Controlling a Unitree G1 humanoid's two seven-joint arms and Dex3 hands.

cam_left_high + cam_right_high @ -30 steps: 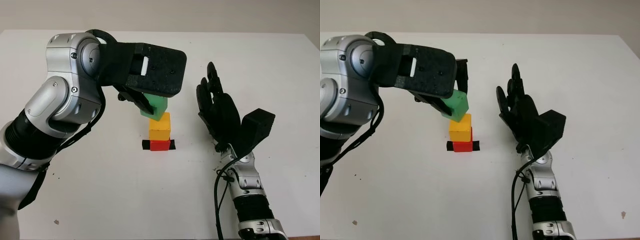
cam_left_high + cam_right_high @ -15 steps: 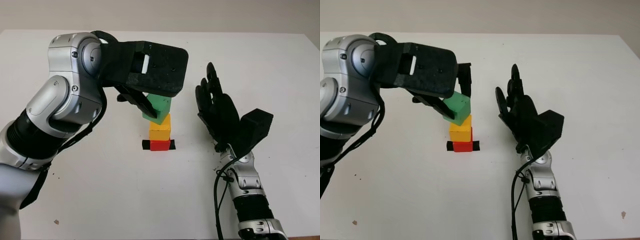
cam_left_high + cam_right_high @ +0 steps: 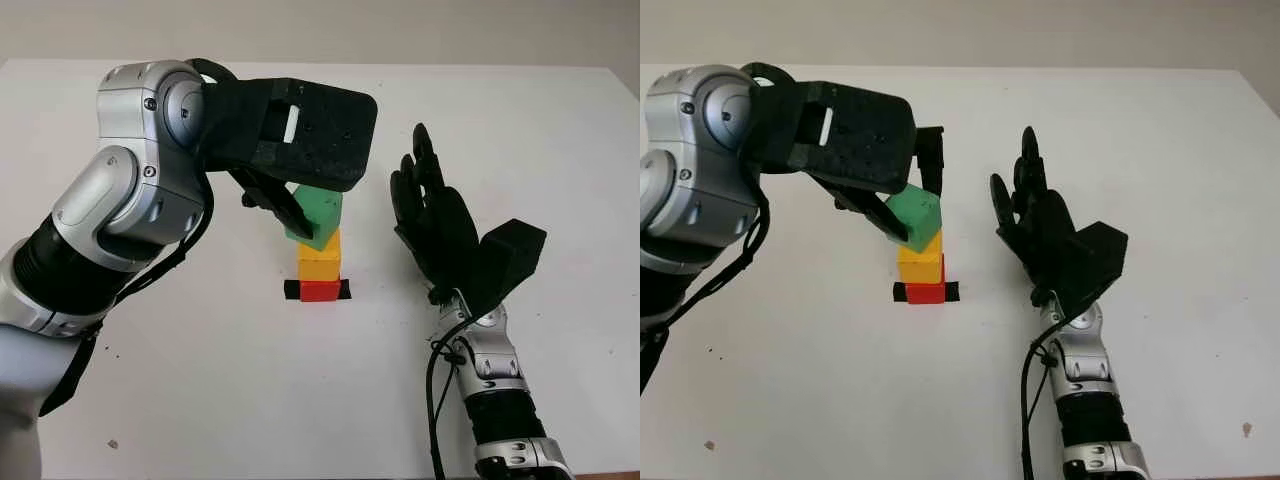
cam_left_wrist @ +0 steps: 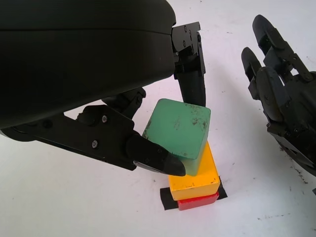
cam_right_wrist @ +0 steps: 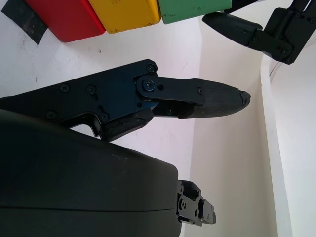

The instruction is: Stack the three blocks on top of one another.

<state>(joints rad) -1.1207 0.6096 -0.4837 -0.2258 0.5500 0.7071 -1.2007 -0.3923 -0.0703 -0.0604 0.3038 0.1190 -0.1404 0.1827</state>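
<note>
Left hand (image 3: 300,195) at centre frame, fingers (image 4: 148,154) pinched on green block (image 3: 314,216), block sitting tilted atop yellow block (image 3: 319,260). Yellow on red block (image 3: 321,291), red on strip of black tape (image 3: 291,290) on white table (image 3: 200,400), just below centre. Right hand (image 3: 435,225) right of stack, clear of it, open, holding nothing.

Head stereo downward, wrists close
</note>
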